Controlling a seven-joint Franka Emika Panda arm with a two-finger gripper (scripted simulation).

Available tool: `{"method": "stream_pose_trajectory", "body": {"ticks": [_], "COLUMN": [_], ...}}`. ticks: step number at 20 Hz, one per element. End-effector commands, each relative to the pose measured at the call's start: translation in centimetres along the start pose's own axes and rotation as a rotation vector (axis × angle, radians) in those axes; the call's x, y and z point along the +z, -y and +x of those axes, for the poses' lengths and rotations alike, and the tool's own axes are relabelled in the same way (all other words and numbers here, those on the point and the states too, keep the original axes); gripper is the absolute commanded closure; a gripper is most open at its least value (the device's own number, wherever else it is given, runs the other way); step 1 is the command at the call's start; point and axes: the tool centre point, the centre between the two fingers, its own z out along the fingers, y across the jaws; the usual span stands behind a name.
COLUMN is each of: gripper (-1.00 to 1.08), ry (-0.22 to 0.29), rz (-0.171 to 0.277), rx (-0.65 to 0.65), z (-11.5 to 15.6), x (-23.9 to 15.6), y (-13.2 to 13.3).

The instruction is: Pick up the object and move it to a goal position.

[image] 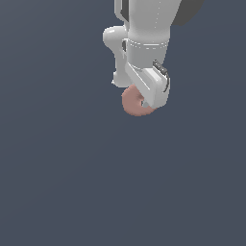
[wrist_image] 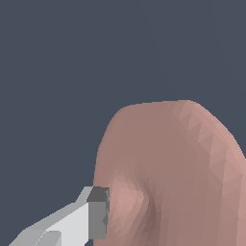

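The object, a pinkish-brown donut-shaped ring (image: pixel 133 104), shows just under the white hand of my arm in the exterior view, partly covered by it. My gripper (image: pixel 143 102) sits right on the ring. In the wrist view the ring (wrist_image: pixel 178 163) fills much of the picture, very close to the camera. One grey-tipped finger (wrist_image: pixel 97 214) presses against the ring beside its centre hollow. The other finger is out of view. The gripper looks shut on the ring.
A plain dark blue-grey surface (image: pixel 57 168) fills the rest of both views. The white arm (image: pixel 144 29) comes in from the top of the exterior view. No other objects or goal marker show.
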Motion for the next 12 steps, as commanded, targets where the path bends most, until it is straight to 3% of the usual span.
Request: {"method": "stream_pose_trajectory", "body": {"ticks": [1,12], "gripper": [1.08,1.08], "ry": [0.001,0.003], "rz": [-0.002,-0.004], "rx": [0.0,-0.002], "z": [-1.0,-4.1], "x": [-2.5,-10.5], "y": [0.5,2.7]}}
